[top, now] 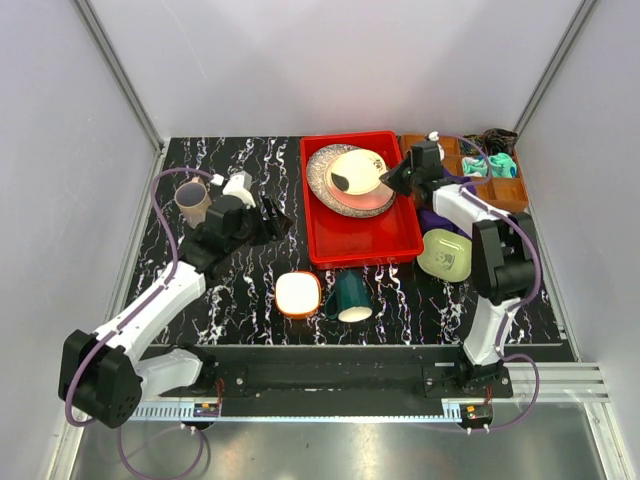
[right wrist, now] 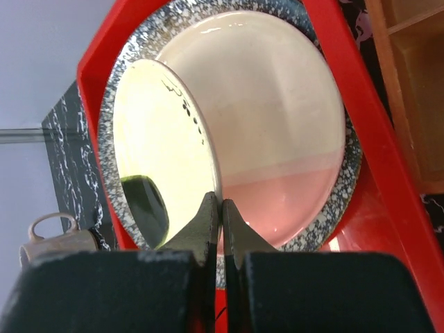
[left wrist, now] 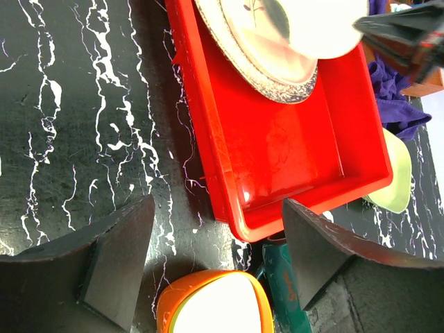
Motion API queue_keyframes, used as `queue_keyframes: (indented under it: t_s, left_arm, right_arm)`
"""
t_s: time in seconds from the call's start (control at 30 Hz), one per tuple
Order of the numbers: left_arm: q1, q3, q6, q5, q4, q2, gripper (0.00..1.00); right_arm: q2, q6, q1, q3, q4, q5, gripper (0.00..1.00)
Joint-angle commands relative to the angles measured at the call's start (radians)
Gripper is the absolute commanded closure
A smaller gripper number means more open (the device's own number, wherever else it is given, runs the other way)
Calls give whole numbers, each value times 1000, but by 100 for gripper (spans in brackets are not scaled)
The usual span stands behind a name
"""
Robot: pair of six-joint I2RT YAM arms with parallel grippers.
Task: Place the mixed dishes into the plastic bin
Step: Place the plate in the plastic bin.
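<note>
Right gripper [top: 393, 181] pinches a round pale yellow ceramic plate [top: 358, 170] by its rim, tilted above the big red plastic bin [top: 365, 240]. Left wrist: left gripper [left wrist: 216, 239] spread, empty, beside the bin. Right wrist: the edge-only grip could slip, cracking the pink-cream plate [right wrist: 291, 125] inside the bin.

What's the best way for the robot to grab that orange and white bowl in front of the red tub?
By the rim, from straight above: one pincer finger inside, one outside. The orange-white bowl sits upright, mouth open, so its thin wall offers a pinch. Its left wall seems best, since the dark green mug crowds its right side.
</note>
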Motion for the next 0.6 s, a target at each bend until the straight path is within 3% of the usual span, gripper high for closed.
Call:
queue_keyframes:
  t_s: [0.0, 0.23, 0.4, 0.57]
  left_arm:
    - [2, -6, 11, -38, -1, -48, 23]
    - [4, -15, 11, -36, -11, -59, 22]
    - [6, -19, 11, -38, -17, -68, 22]
    - [7, -23, 10, -59, -21, -74, 21]
  right_arm:
    - [58, 14, -2, 80, 60, -35, 100]
    - [127, 13, -2, 108, 59, -29, 100]
    - [153, 17, -3, 115, 57, -16, 94]
    - [144, 20, -3, 100, 57, 17, 77]
